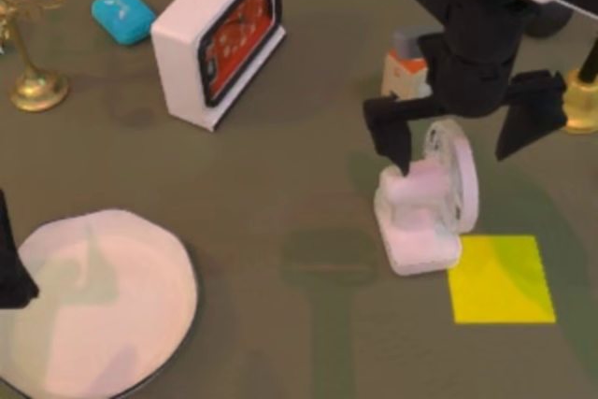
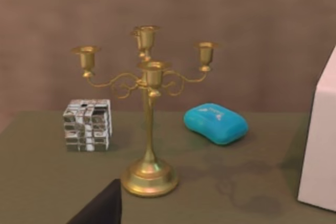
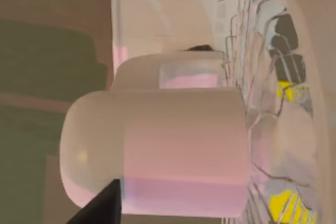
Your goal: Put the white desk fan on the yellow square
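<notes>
Above the table's right half, my right gripper hangs with its fingers spread wide, straddling the white desk fan without gripping it. That fan stands just left of the yellow square, touching its far left corner. At the left edge my left arm sits parked over a white disc.

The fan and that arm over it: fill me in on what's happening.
The right gripper is down over the fan, jaws open, one at each side of it, with no grip closed yet. The fan stands on the table just left of the yellow square, its base at the square's edge, so it is not placed. The left arm is parked at the table's left edge by the white disc.
</notes>
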Controlling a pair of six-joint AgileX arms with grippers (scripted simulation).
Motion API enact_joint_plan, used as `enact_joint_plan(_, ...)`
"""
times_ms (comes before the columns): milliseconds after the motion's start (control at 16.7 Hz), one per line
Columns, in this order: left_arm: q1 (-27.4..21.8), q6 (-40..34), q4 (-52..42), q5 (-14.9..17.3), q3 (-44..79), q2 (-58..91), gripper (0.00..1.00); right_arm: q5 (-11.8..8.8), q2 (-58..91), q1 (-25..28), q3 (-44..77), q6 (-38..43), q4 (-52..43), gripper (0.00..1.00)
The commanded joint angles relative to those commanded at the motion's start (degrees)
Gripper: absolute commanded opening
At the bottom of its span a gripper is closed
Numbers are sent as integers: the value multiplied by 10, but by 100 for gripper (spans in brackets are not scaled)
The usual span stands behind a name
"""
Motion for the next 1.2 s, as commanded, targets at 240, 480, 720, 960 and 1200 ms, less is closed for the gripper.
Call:
enact_joint_plan(240, 0, 0, 0, 0, 0, 0, 100, 0, 0, 0, 0, 0, 0, 70)
enact_joint_plan(480, 0, 0, 0, 0, 0, 0, 100, 0, 0, 0, 0, 0, 0, 40)
enact_joint_plan(720, 0, 0, 0, 0, 0, 0, 100, 0, 0, 0, 0, 0, 0, 10)
enact_joint_plan(960, 0, 0, 0, 0, 0, 0, 100, 0, 0, 0, 0, 0, 0, 0)
enact_joint_plan(1200, 0, 0, 0, 0, 0, 0, 100, 0, 0, 0, 0, 0, 0, 0)
